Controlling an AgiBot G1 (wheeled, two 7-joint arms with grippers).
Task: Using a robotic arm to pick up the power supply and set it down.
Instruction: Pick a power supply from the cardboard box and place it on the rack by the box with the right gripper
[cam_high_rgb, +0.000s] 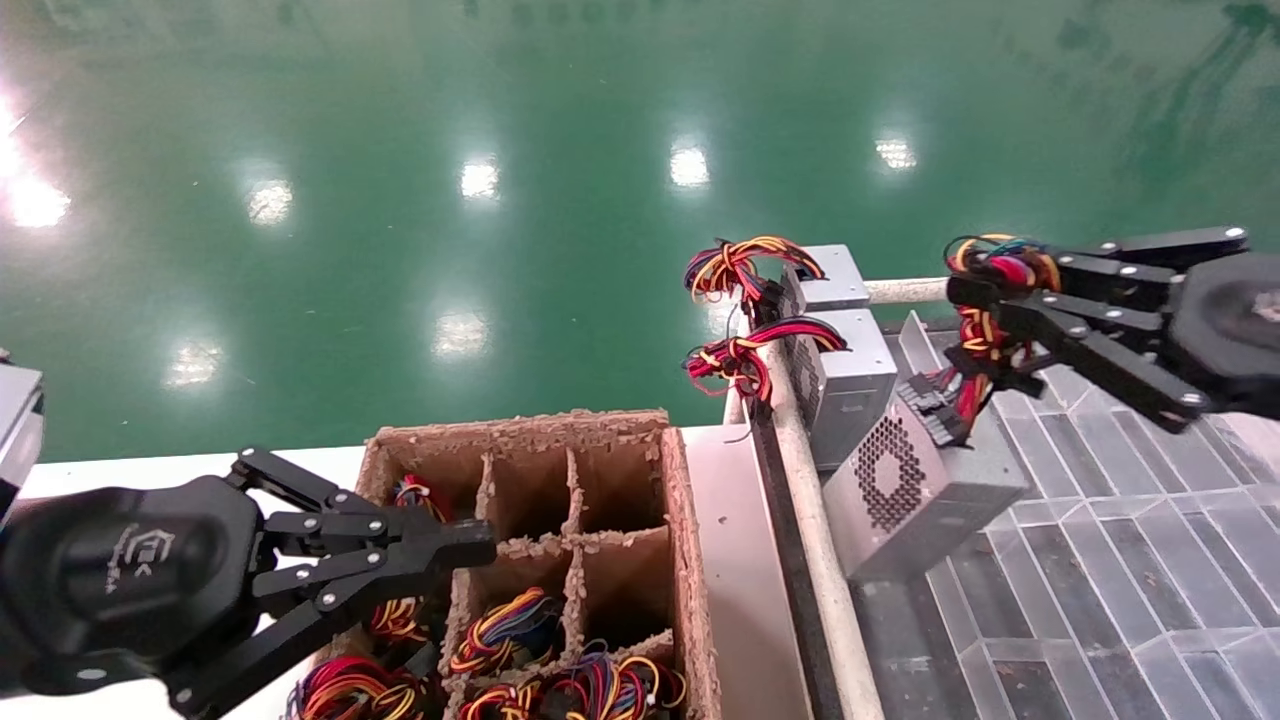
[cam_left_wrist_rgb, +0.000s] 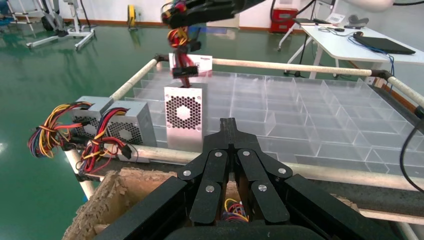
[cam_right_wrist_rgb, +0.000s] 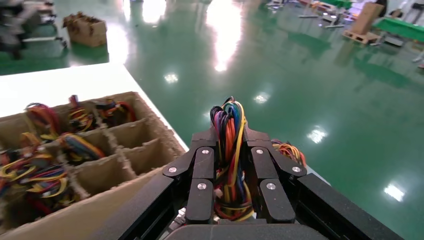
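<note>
The power supply (cam_high_rgb: 905, 490) is a silver box with a honeycomb vent. It leans at the far-left corner of the clear divided tray (cam_high_rgb: 1110, 570), beside the padded rail (cam_high_rgb: 815, 540). Its wire bundle (cam_high_rgb: 990, 265) of red, yellow, orange, blue and black wires rises to my right gripper (cam_high_rgb: 972, 300), which is shut on it. In the right wrist view the wire bundle (cam_right_wrist_rgb: 229, 145) runs between the fingers (cam_right_wrist_rgb: 202, 172) of the right gripper (cam_right_wrist_rgb: 230, 137). The left wrist view shows the power supply (cam_left_wrist_rgb: 184, 117) upright. My left gripper (cam_high_rgb: 482, 540) hovers shut and empty over the cardboard box (cam_high_rgb: 692, 520).
Two more silver supplies (cam_high_rgb: 850, 385) (cam_high_rgb: 828, 277) stand behind the held one, their red and yellow wires hanging over the rail. The divided cardboard box holds several wire bundles (cam_high_rgb: 500, 630). Green floor lies beyond the table edge.
</note>
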